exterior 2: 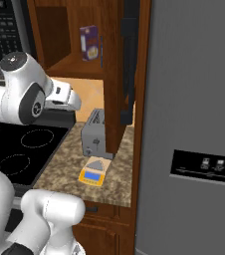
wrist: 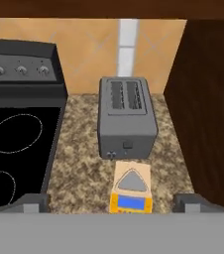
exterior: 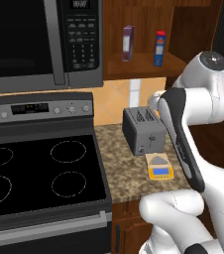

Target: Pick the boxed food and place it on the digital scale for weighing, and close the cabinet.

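Observation:
The boxed food (exterior: 159, 48), a blue box with a red top, stands upright on the shelf of the open cabinet (exterior: 139, 64), right of a slimmer purple box (exterior: 128, 43). The cabinet door (exterior 2: 127, 69) stands swung out, edge-on in the right base view. The digital scale (exterior: 159, 167) lies on the granite counter just in front of the grey toaster (exterior: 143, 130), its plate bare. In the hand view my gripper (wrist: 113, 204) is open and holds nothing. It hangs below the shelf and looks down on the scale (wrist: 130, 191) and the toaster (wrist: 127, 116).
A black stove (exterior: 39, 168) lies left of the counter, with a microwave (exterior: 39, 39) above it. A grey fridge (exterior 2: 194, 124) walls off the right side. The open door (wrist: 208, 124) hangs close beside the toaster and scale. The purple box (exterior 2: 89, 43) stands on the shelf.

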### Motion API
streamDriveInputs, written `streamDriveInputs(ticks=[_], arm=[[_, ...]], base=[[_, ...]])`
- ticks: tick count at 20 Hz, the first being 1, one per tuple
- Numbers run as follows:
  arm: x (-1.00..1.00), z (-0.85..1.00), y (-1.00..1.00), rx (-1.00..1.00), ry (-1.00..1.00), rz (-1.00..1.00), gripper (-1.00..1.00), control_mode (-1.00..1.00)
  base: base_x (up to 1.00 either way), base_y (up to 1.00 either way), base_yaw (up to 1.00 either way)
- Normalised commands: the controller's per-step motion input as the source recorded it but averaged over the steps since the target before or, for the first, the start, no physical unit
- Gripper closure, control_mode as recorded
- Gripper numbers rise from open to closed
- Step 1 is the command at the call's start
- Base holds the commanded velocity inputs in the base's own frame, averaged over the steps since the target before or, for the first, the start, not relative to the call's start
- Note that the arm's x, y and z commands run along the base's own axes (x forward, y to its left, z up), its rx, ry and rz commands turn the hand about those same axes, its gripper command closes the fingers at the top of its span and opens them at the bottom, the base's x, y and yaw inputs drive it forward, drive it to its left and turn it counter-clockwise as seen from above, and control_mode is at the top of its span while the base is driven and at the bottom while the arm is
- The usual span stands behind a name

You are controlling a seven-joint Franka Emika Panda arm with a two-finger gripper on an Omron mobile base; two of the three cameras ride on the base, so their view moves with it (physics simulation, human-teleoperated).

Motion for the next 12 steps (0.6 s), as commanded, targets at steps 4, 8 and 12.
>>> streamDriveInputs(ticks=[4, 8, 12], arm=[[-0.21, 0.79, 0.00, 0.00, -0.27, -0.05, -1.00, -1.00], [-0.14, 0.78, 0.00, 0.00, -0.24, -0.06, -1.00, -1.00], [0.00, 0.53, 0.00, -0.03, -0.32, -0.09, -1.00, -1.00]], base=[[0.00, 0.00, 0.00], [0.00, 0.00, 0.00], [0.00, 0.00, 0.00]])
